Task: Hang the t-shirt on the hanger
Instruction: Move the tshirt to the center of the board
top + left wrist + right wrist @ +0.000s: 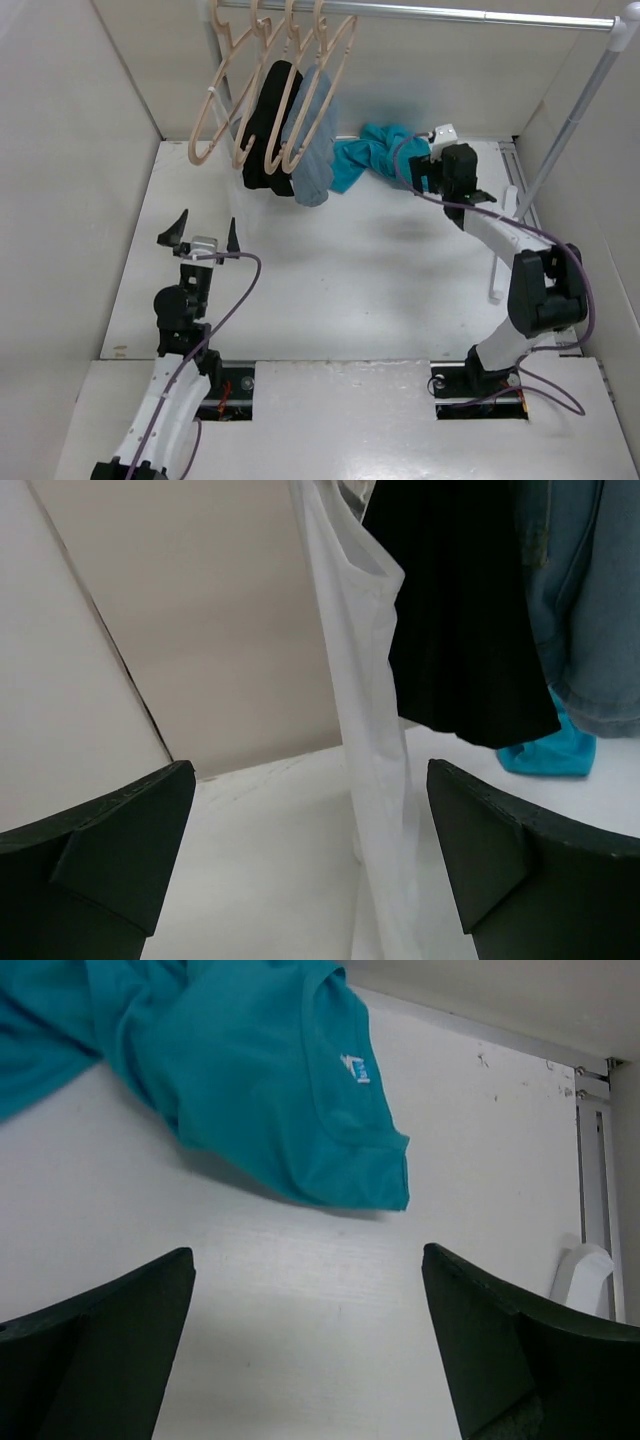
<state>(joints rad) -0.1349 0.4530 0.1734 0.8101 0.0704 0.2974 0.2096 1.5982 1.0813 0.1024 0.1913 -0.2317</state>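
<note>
The teal t-shirt [372, 155] lies crumpled on the white table at the back, under the rail. In the right wrist view it [250, 1070] fills the top left, a stitched edge and white label [355, 1067] showing. My right gripper [428, 163] is open and empty just right of the shirt; its fingertips [305, 1255] hover over bare table a little short of the shirt's hem. Several pale beige hangers hang from the rail; the leftmost hanger [207, 118] is bare. My left gripper [203, 232] is open and empty at the left, well short of the hangers [310, 770].
A black garment [268, 120] and a grey-blue garment [315, 140] hang on two of the hangers. The left wrist view shows a white garment [365, 700] hanging in front of them. The metal rail [420, 12], rack pole [575, 110] and white walls bound the space.
</note>
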